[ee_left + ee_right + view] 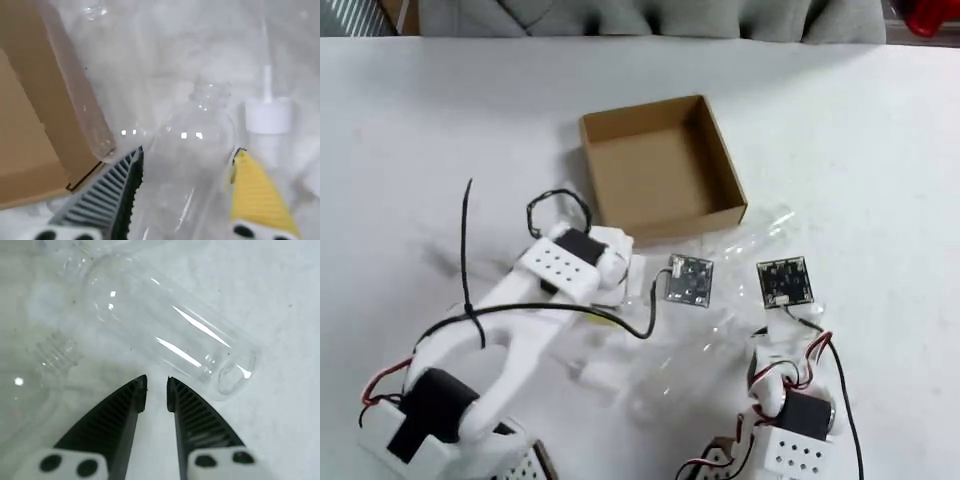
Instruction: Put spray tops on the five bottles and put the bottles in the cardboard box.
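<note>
The cardboard box (660, 165) stands open at mid-table, with nothing visible inside; its outer wall (35, 130) is close beside my left gripper. My left gripper (187, 165) is open, its grey and yellow fingers on either side of a clear bottle (195, 135) that lies with its uncapped neck pointing away. A white spray top (267, 112) with its tube lies just beyond the yellow finger. My right gripper (156, 387) hangs over the table, open by a narrow gap and holding nothing. Just ahead of it lies another clear bottle (170, 335), uncapped.
A further clear bottle (75, 85) lies along the box wall. A threaded bottle neck (55, 352) is beside the right gripper's fingers. Both arms (560, 265) (790, 420) crowd the near half of the table (880, 150); a black cable (466, 250) trails at left.
</note>
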{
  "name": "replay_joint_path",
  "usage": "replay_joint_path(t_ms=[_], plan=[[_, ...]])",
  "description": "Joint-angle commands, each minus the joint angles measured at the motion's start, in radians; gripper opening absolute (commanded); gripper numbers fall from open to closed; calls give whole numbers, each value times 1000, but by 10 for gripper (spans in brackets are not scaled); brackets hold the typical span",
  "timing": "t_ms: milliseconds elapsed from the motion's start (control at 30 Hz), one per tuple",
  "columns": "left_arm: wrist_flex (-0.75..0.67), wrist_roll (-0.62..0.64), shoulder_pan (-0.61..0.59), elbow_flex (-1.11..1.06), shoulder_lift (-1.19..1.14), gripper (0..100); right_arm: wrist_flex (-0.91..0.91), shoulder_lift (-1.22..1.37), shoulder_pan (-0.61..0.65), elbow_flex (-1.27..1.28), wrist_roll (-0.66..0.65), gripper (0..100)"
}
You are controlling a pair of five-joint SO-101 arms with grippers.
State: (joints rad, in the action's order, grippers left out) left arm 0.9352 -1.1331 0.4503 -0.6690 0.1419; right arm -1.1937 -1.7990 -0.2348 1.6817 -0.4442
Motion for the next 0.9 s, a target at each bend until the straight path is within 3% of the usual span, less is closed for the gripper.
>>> replay_joint_path(t_ms=[0, 567, 867], plan=[[-51, -9, -24, -14, 5, 275, 8, -4, 1, 8, -8, 41], [-94, -15, -24, 25, -142, 266, 5, -4, -1, 8, -8, 41], [-92, -18, 2, 29, -143, 76, 5, -4, 4, 8, -8, 41]])
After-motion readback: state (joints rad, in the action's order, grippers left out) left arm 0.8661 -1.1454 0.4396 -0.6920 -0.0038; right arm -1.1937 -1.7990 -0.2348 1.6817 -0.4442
